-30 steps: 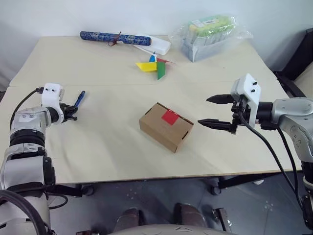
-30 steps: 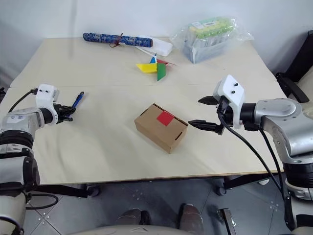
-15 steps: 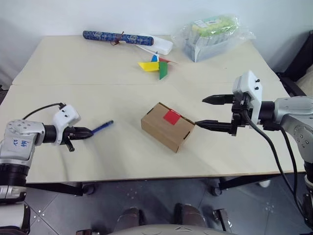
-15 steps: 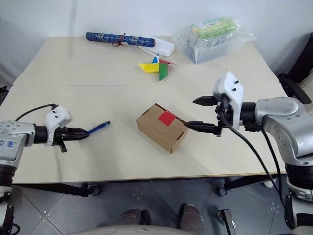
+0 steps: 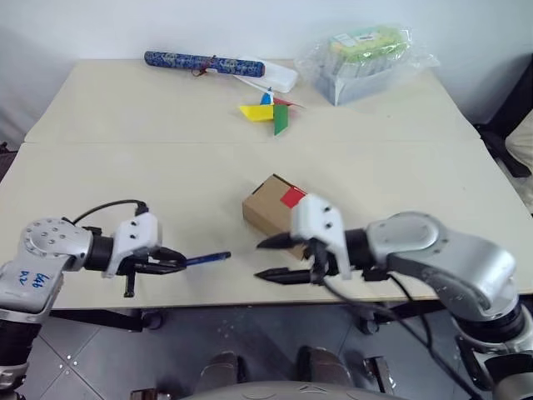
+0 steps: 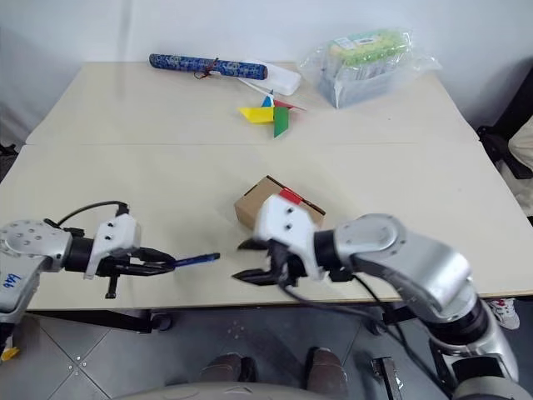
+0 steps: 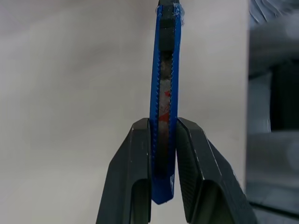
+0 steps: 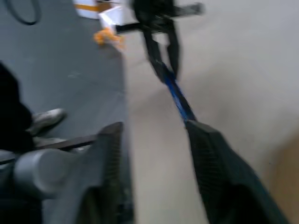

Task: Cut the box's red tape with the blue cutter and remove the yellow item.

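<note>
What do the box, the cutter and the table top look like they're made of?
Box: plain brown cardboard, matte, with folded edges. Cutter: glossy blue casing, probably plastic, with toothed rails along a darker middle strip that could be the blade. Table top: pale beige, smooth and matte, maybe laminate or a covering; hard to tell.

Left claw [image 5: 176, 262] clamped, right claw [image 5: 271, 259] parted
</note>
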Robot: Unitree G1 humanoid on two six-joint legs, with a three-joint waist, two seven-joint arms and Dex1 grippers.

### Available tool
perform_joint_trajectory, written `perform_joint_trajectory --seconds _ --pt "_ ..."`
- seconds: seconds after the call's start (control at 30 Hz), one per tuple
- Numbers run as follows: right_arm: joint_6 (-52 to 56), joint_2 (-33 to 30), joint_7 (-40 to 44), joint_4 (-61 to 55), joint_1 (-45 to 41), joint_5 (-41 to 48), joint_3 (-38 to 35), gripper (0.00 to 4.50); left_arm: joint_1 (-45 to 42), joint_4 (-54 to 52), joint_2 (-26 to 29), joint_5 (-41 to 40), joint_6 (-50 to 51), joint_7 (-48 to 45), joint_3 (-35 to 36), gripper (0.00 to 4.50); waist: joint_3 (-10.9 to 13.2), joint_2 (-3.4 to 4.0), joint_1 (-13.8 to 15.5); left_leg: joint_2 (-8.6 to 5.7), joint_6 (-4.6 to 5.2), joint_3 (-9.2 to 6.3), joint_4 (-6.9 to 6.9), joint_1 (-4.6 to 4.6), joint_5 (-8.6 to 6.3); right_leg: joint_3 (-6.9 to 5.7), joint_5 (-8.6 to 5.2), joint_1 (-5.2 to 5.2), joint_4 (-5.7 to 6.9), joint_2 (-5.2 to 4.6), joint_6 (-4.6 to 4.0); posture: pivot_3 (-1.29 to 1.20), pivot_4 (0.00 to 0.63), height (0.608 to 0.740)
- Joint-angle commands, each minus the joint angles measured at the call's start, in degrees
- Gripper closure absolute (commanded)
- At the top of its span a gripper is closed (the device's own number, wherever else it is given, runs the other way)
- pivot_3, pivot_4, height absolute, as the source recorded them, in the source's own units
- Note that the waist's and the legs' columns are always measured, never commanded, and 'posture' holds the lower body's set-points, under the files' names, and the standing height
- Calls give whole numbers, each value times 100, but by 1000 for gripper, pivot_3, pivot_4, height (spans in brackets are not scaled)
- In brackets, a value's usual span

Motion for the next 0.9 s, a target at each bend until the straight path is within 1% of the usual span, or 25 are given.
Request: perform_joint_trajectory --seconds 0.03,0.1,0.13,0.27,0.33,0.43,0.63,0.9 --pt "-424 -18 -67 -91 -185 -630 496 3592 77 -251 94 210 -321 117 -9 4097 0 0 14 -2 0 0 0 0 0 1 0 0 0 -1 0 0 150 740" --pt "-825 -31 -11 82 -210 -1083 830 4282 106 -317 39 238 -341 173 -67 4097 0 0 10 -2 0 1 1 0 0 1 0 0 0 -1 0 0 150 740" --pt "-952 -24 11 145 -205 -1222 919 4454 114 -350 18 237 -324 206 -78 4097 0 0 9 -2 0 1 0 0 0 1 0 0 -1 -1 0 0 150 740" --pt "-1590 60 139 553 -208 -1988 1539 4454 174 -466 -61 394 -614 321 -229 4097 0 0 -2 -1 0 3 -3 0 0 -1 0 -3 0 1 0 0 150 740" --pt "-2002 257 182 929 -324 -2474 1948 4454 273 -489 -82 569 -899 382 -351 4097 0 0 -4 0 0 4 -3 0 0 -1 0 -3 0 2 0 0 150 740" --pt "-2356 503 195 1360 -443 -3005 2271 4454 387 -445 -53 833 -1245 481 -460 4097 0 1 -25 3 0 9 -4 0 0 0 -2 -6 0 5 -3 0 150 740" --pt "-2771 708 481 1631 -378 -3502 2496 4454 505 -598 -139 831 -1077 666 -488 4097 0 1 5 4 -1 6 -3 1 0 0 -2 -4 2 5 -3 0 150 740" --pt "-3038 712 841 1838 -181 -3869 2523 4454 720 -769 -140 812 -927 771 -483 4097 -1 3 1 4 -1 4 -4 6 0 0 -2 0 3 5 -3 0 150 740"
